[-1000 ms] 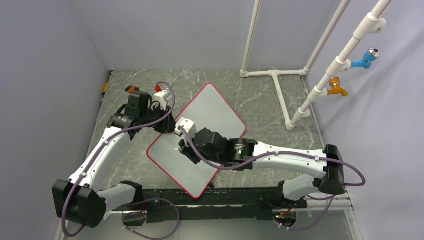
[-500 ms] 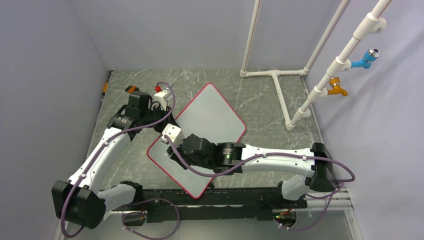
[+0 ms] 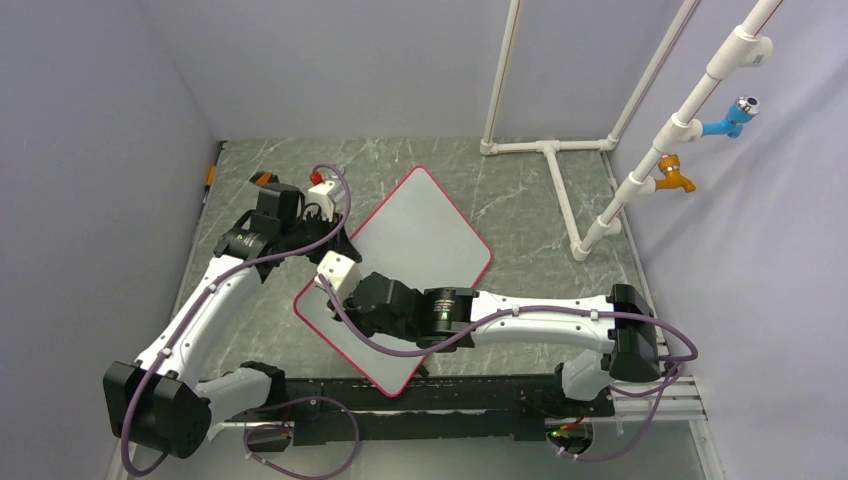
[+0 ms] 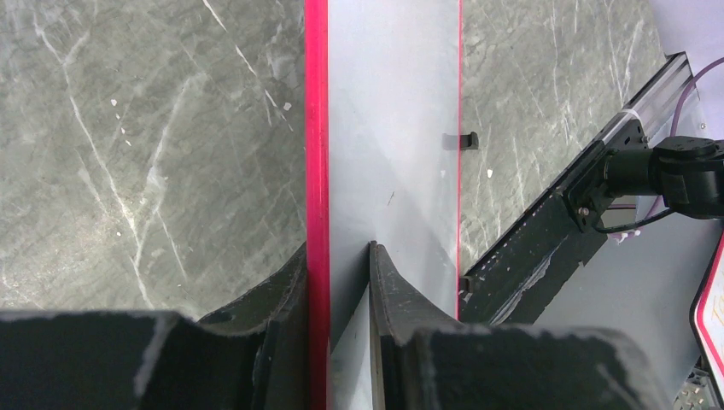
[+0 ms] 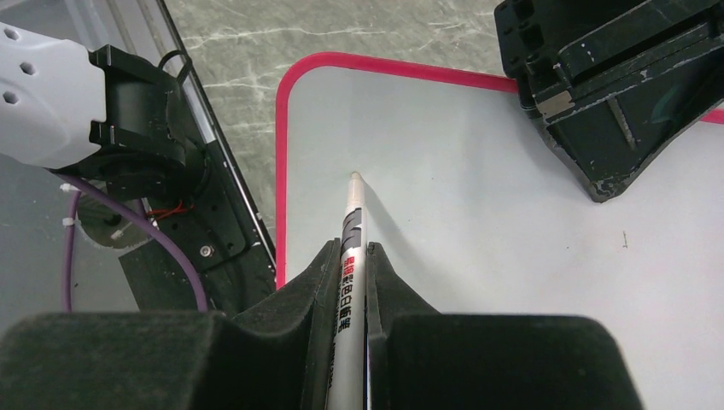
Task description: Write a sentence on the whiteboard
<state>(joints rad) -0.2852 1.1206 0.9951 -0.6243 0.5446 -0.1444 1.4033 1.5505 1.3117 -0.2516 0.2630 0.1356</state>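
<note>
Whiteboard [image 3: 430, 225]: is held up above the grey marbled table [image 3: 520, 200], mid-table and a bit left of centre. It is turned like a diamond, one corner to the far side, one to the near side. Thin red rim all round, rounded corners. Writing face is up and reads plain pale grey in all 3 views. One tiny dark speck on it [image 5: 626, 242]. Small black clip [image 4: 462, 139] sits on the rim opposite the L grip.

Marker [image 5: 349, 256]: white barrel w/ red and black print, cap off, pale tip pointing at the board just inside its left corner. Tip is at the surface or just above it; can't tell if it touches.

Right gripper [image 5: 350, 249]: jaws narrow, pinched on the marker barrel, one finger each side. R arm reaches in low from the right, across the near half of the board.

Left gripper [image 4: 338, 249]: jaws narrow, clamped on the board's far-left edge, red rim between the fingers, one finger on top of the face. In the R wrist view it shows as a black block over the same edge, well apart from the marker tip.

Surroundings: black rail [image 3: 450, 398] along the near table edge, carrying both arm bases. Purple cable [image 3: 330, 195] loops along each arm. White pipe frame [image 3: 553, 160] stands far right. Slanted pipe at right carries a blue fitting [image 3: 733, 116] and, lower, an orange fitting [image 3: 676, 178].
</note>
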